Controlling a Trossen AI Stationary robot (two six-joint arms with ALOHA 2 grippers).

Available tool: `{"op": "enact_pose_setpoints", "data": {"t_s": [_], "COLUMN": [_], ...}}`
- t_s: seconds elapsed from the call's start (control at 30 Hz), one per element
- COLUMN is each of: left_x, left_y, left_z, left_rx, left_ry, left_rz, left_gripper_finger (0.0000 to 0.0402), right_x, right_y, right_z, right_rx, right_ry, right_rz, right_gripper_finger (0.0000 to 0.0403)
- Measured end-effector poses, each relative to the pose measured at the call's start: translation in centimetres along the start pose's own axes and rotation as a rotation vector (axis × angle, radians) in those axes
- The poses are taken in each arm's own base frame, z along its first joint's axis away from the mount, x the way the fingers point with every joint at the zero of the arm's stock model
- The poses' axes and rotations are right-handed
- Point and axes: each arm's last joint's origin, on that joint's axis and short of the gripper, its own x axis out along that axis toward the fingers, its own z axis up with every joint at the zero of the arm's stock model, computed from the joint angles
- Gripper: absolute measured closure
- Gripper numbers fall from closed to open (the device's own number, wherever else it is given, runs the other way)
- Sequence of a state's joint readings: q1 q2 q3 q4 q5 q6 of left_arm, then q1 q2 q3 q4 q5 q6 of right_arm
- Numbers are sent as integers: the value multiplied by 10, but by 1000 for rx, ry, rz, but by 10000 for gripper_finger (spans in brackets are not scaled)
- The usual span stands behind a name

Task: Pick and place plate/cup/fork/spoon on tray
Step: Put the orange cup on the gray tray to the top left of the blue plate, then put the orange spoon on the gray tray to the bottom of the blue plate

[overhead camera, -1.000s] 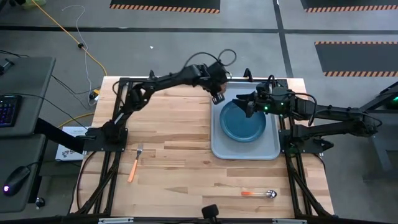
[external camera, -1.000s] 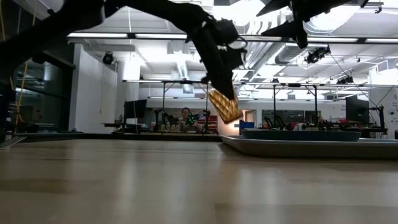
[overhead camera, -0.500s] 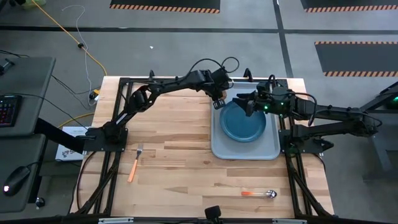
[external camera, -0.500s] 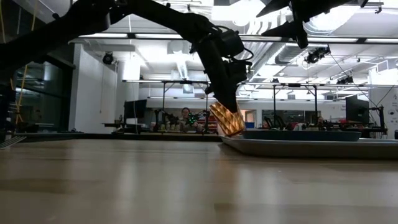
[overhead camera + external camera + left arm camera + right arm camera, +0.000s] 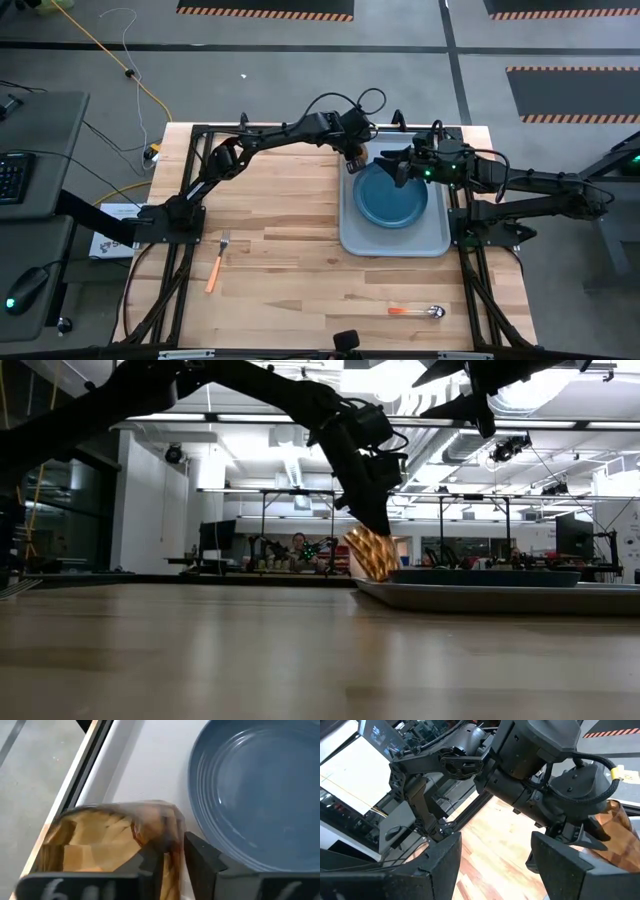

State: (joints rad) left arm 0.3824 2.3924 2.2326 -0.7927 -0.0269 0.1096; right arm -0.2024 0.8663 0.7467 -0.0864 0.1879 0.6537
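My left gripper (image 5: 352, 163) is opening on the amber cup (image 5: 95, 840) at the tray's far left corner. In the low view the cup (image 5: 370, 555) hangs tilted by the tray's left end. The dark blue plate (image 5: 390, 193) lies flat in the light tray (image 5: 355, 240). My right gripper (image 5: 396, 163) is open and empty above the plate's far edge. The orange-handled fork (image 5: 216, 264) lies on the table at the near left. The spoon (image 5: 418, 312) lies on the table near the front edge. My left gripper is letting go of the cup's wall at the rim (image 5: 170, 845), one finger (image 5: 147, 865) inside the cup and one (image 5: 200, 857) outside. The fingers slant down from above. The cup hangs tilted below them, low over the tray's corner (image 5: 372, 575); I cannot tell whether it touches the tray.
The black frame rails (image 5: 200, 135) run along the table's far and side edges. Bare wood lies between the fork and the tray (image 5: 280, 230). The tray's raised rim (image 5: 400, 592) stands just beside the cup.
My left gripper has gone down and a little toward the table's right edge with the cup, from beside the tray's far left corner to low over it. The cup stays tilted.
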Motion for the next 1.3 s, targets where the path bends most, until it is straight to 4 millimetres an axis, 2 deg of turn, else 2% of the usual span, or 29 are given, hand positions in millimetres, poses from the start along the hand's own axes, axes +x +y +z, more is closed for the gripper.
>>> {"op": "enact_pose_setpoints", "data": {"t_s": [0.37,0.67,0.8,1.1,1.23,1.3], "left_x": [0,-5,-17,-41,-69,-88], "left_y": [0,1,2,7,18,27], "left_z": [1,2,5,15,26,25], "left_rx": [-12,-19,-35,-41,-57,-67], "left_ry": [-14,-16,-32,-71,-107,-123], "left_rz": [1,-17,-65,-57,-45,-50], "left_gripper_finger": [243,230,229,229,229,229], "right_x": [0,0,0,0,0,0], "right_y": [0,0,0,0,1,1], "right_z": [0,0,0,0,1,1], "right_rx": [0,0,-6,-7,-6,-6], "right_ry": [0,-1,-1,-3,-8,-10], "right_rz": [-1,-1,-1,1,5,7], "right_gripper_finger": [171,171,171,171,171,171]}}
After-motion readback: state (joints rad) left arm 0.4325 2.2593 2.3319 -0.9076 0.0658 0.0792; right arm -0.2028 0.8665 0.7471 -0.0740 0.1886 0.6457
